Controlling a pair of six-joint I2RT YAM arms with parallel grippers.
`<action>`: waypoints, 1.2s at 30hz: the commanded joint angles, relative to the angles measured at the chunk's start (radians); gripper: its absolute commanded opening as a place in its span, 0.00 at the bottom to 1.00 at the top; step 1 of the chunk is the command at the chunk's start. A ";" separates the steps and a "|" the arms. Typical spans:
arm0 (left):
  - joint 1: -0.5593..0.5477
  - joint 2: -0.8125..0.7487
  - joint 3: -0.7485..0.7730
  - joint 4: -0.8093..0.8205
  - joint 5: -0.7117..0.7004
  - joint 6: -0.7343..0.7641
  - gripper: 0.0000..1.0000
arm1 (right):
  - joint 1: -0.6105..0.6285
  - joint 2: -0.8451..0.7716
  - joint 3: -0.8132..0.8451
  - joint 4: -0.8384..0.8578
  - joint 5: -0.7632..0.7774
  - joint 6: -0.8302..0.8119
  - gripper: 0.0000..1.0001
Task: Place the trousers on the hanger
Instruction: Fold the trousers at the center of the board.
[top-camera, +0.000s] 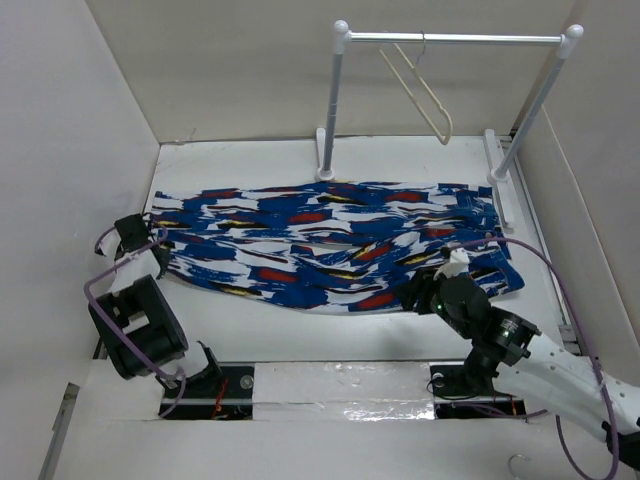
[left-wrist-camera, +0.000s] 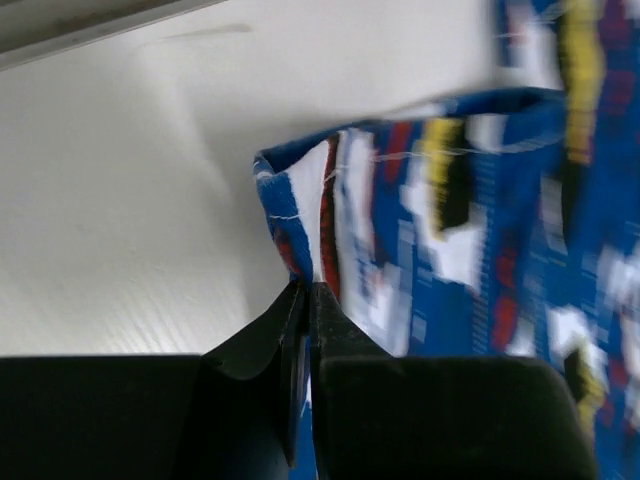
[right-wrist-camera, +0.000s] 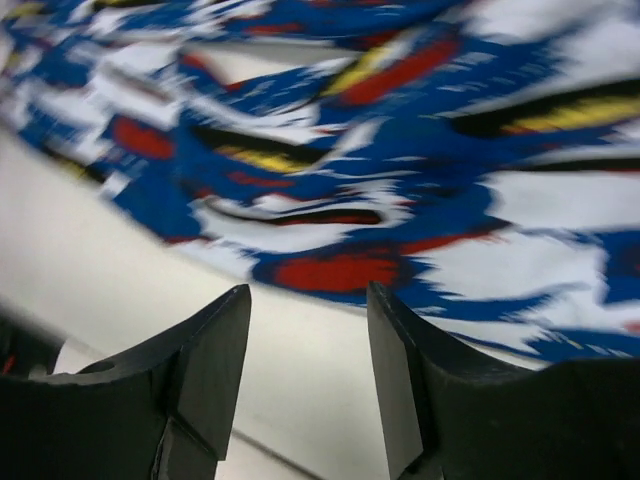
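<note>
Top external view showed us a white table (top-camera: 400, 160) with white walls (top-camera: 230, 70) around it. The trousers (top-camera: 330, 245) lay flat across it, before a white rail (top-camera: 450, 38) where the hanger (top-camera: 425, 95) hung. The left gripper (left-wrist-camera: 305, 300) pinched the trousers' edge; the right gripper (right-wrist-camera: 308, 295) stood open beside them.

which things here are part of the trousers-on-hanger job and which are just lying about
Part of the job: trousers, spread on the table; hanger, on the garment rail; left gripper, shut on the trousers' edge; right gripper, open at their near edge.
Just there: garment rail, table, purple cables.
</note>
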 joint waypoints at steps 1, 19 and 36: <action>-0.055 -0.240 0.008 0.061 0.084 0.011 0.00 | -0.107 -0.066 -0.027 -0.103 0.111 0.164 0.50; -0.176 -0.984 -0.135 0.148 0.293 -0.001 0.00 | -0.799 0.135 -0.014 -0.229 0.112 0.403 0.68; -0.211 -0.903 -0.061 0.149 0.336 0.019 0.00 | -0.909 0.566 0.161 -0.472 0.133 0.775 0.42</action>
